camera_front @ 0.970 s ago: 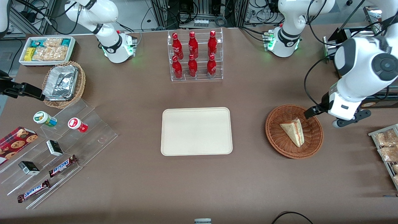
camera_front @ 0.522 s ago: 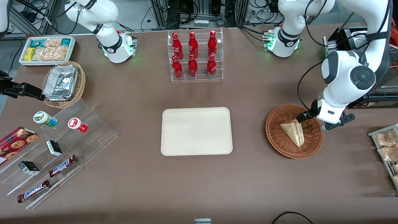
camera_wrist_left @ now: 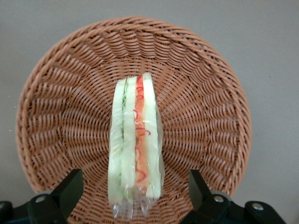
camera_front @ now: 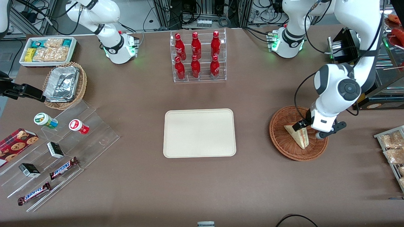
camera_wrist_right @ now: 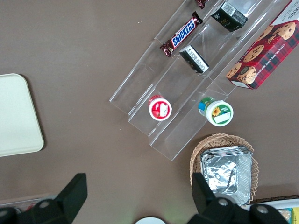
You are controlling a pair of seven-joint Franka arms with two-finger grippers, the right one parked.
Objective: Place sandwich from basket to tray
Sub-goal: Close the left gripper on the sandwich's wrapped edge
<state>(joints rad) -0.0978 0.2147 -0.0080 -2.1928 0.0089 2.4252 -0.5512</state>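
Gripper [camera_wrist_left: 135, 196] hovering above the basket [camera_wrist_left: 60, 116], jaws spread wide and empty, straddling the sandwich [camera_wrist_left: 135, 154]: closing off-centre risks crushing or toppling it.

It was a robotics lab: cable bundles [camera_front: 202, 12] and metal framing lined the table's [camera_front: 202, 189] farther edge, and the working arm's gripper [camera_front: 307, 129] hung over the basket [camera_front: 284, 145].
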